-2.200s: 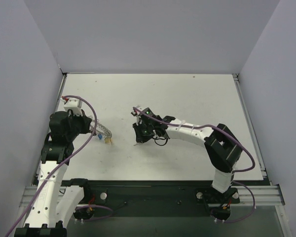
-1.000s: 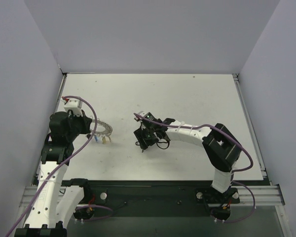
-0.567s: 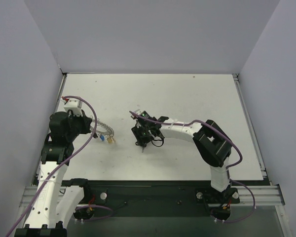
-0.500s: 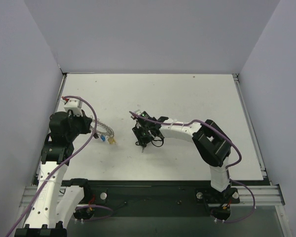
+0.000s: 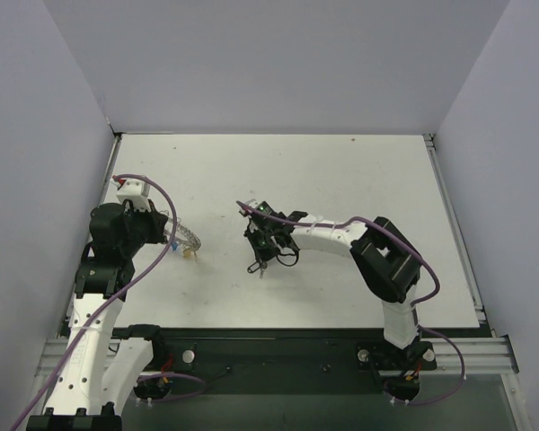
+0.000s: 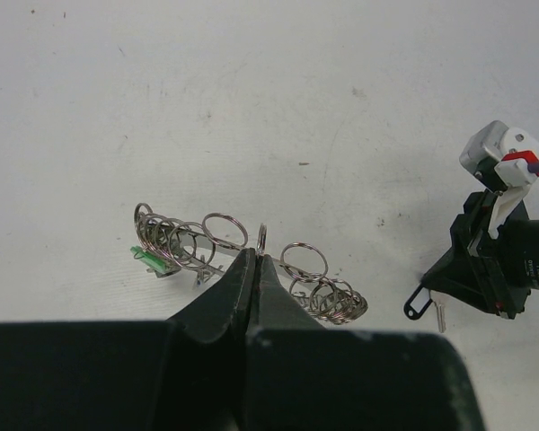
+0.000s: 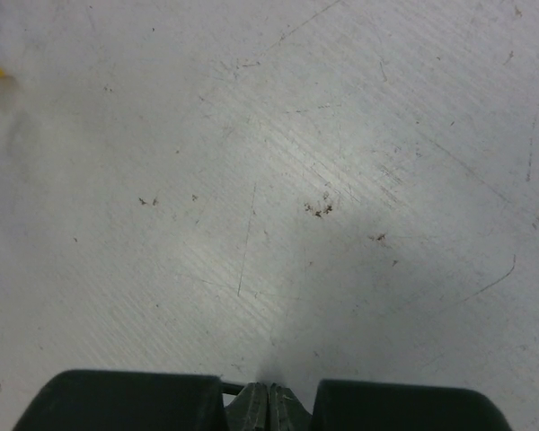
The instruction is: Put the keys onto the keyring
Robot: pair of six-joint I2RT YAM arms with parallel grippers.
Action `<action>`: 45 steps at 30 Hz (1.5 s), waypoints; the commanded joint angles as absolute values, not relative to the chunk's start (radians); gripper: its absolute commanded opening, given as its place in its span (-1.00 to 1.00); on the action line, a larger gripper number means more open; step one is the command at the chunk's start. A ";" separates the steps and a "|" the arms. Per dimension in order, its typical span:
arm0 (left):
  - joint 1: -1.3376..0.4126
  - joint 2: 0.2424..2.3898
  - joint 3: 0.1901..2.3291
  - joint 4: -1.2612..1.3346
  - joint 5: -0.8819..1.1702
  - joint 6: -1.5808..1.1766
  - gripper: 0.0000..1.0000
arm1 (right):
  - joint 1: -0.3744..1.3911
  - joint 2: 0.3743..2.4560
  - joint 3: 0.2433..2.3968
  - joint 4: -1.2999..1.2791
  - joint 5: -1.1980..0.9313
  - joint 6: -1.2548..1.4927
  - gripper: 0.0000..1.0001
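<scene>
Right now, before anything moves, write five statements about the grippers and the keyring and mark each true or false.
1. The left gripper is shut on the keyring. True.
2. The right gripper has its jaws wide open. False: they are shut.
3. A green key head shows at one end of the keyring. True.
4. The keyring lies loose at the far right corner of the table. False: the left gripper holds it on the left side of the table.
5. The two grippers touch each other. False: they are apart, with bare table between them.
</scene>
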State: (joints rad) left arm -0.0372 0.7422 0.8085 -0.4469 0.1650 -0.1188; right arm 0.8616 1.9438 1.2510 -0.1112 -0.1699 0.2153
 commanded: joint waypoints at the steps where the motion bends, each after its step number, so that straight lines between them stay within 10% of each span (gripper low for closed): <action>1: -0.031 0.726 0.819 -0.350 0.184 -0.114 -1.00 | 0.844 1.872 1.240 -0.118 -0.179 0.216 -1.00; 21: -0.097 0.796 0.868 -0.270 0.518 -0.058 -1.00 | 0.764 1.509 1.088 -0.094 -0.506 -0.033 -1.00; 37: -0.138 0.796 0.850 -0.305 0.465 -0.023 -1.00 | 0.880 1.835 1.221 -0.341 -0.368 -0.149 -1.00; 45: -0.137 0.790 0.845 -0.304 0.460 -0.025 -1.00 | 0.882 1.711 1.128 -0.206 -0.311 -0.052 0.00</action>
